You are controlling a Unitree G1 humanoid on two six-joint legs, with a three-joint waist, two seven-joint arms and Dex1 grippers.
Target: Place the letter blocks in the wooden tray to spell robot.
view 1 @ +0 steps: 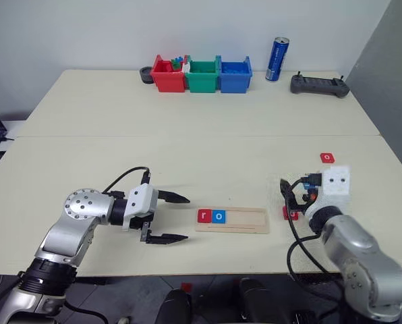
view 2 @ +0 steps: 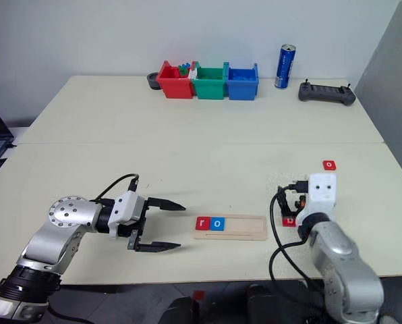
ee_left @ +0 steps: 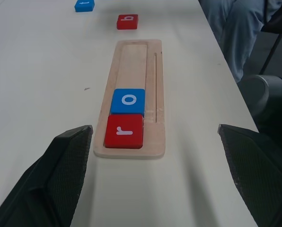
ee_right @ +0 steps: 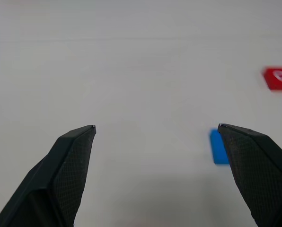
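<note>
The wooden tray (view 1: 231,221) lies at lower centre of the head view, with a red r block (view 1: 204,216) and a blue o block (view 1: 218,216) side by side at its left end. A red b block (ee_left: 127,21) lies just past its right end, a blue block (ee_right: 219,146) beyond, and a red o block (view 1: 327,158) further up at right. The left gripper (view 1: 179,218), left of the tray, is spread wide and empty. The right gripper (ee_right: 156,128) is likewise wide apart, holding nothing.

Long pale wooden tray (view 1: 232,221) near counter (view 1: 187,135) front edge; red "r" tile (view 1: 204,216) and blue "o" tile (view 1: 218,216) in tray's left end, touching. Red "b" tile (ee_left: 127,21) just right of tray; red "o" tile (view 1: 327,158) farther right, behind.
</note>
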